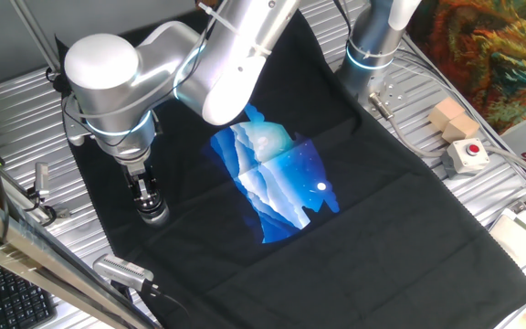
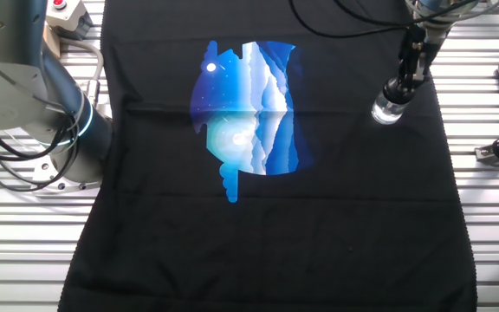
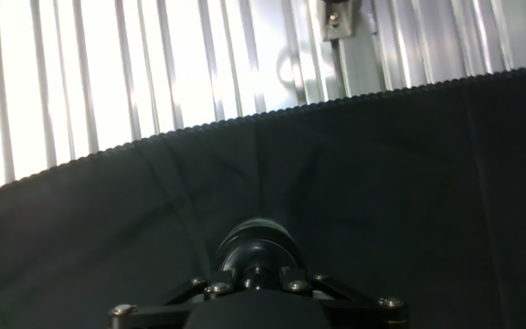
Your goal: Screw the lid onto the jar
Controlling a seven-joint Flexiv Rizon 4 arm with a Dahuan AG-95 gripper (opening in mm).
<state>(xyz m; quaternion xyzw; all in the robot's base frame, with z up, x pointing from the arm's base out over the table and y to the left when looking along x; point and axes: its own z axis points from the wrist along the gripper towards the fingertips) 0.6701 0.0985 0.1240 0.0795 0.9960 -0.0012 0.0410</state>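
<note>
The jar [image 1: 154,214] is small, round and of clear glass, and it hangs upright from my gripper above the black cloth near its left edge. In the other fixed view the jar [image 2: 387,111] is at the upper right. My gripper [image 1: 146,194] points straight down right above it, its fingers shut on the small dark lid [image 2: 400,87], which sits at the jar's mouth. In the hand view the jar [image 3: 256,238] shows as a dark dome just past my gripper [image 3: 257,279]. Whether the lid is threaded on cannot be seen.
The black cloth [image 1: 382,228] bears a blue printed picture [image 1: 277,178] in its middle. A red-buttoned box [image 1: 468,155] and wooden blocks [image 1: 452,117] lie at the right. A second arm's base [image 1: 373,50] stands behind. A grey metal cylinder [image 1: 124,270] and a keyboard [image 1: 7,297] are at the front left.
</note>
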